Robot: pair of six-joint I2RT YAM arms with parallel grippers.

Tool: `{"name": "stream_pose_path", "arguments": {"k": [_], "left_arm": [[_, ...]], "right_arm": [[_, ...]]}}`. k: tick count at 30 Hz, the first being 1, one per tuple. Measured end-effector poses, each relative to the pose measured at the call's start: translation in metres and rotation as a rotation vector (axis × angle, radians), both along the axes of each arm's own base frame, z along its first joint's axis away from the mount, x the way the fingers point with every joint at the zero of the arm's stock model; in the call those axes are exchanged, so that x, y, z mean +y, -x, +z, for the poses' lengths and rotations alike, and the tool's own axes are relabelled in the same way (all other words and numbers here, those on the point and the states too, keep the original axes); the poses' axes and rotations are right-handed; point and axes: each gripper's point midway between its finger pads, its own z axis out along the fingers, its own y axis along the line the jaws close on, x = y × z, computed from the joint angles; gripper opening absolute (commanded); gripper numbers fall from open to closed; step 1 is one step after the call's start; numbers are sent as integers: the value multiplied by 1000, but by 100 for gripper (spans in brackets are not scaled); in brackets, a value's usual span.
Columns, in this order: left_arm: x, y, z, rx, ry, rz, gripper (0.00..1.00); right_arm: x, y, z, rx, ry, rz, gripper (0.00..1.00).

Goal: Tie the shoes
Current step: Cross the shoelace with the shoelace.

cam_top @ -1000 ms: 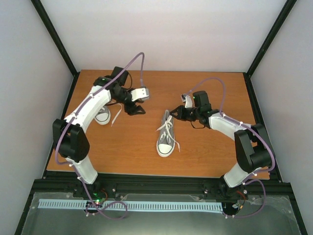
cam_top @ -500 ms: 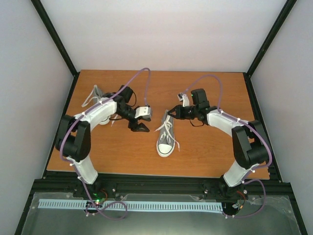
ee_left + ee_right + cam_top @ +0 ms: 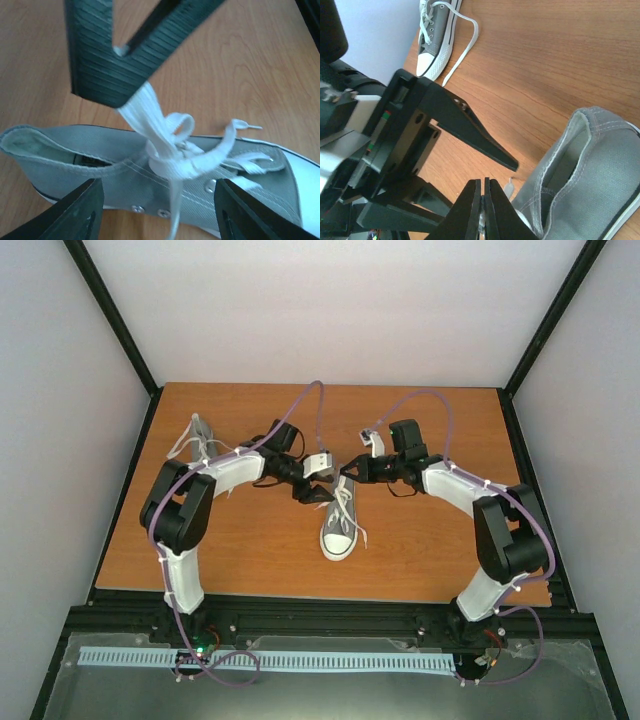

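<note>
Ahead of left fingers (image 3: 75, 212) — grey shoe (image 3: 65, 150); lace (image 3: 150, 117) in right fingers (image 3: 100, 55).

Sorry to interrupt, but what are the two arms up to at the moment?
They are tying a shoe in the middle of the table. The right gripper is shut on one lace, holding it up taut, while the left gripper hovers open over the shoe. No bow is formed yet. The second shoe lies apart at the far left.
</note>
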Motion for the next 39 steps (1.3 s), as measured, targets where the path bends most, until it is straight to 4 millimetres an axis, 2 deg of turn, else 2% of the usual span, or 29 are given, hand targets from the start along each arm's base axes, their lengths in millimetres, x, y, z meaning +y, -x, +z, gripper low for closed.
{"name": "stream_pose_path", "arguments": {"k": [5,10,18,22,24,30,36,39], "left_arm": [[-13,-14,-11,32,20,45,45],[-19,-20,-19,50,22,67,42],[-28,-22,-15,48,35,54,45],[-32,-20,-13,52,36,50,39],[-34,-21,-12,51,40,46,33],[-37,-20,-7,63,48,35,10],[-37,-19,-6,68,56,28,5],[-37,-21,-7,61,48,32,5]], "right_arm": [[3,-5,-2,3,-2,6,3],[5,-6,1,-5,-6,16,3],[5,-3,1,-3,-7,31,3],[6,-3,1,-5,-7,34,3],[6,-3,1,-8,-6,35,6],[5,-2,1,-11,3,44,26],[0,-3,4,-15,36,49,43],[-9,-4,9,-19,43,38,45]]}}
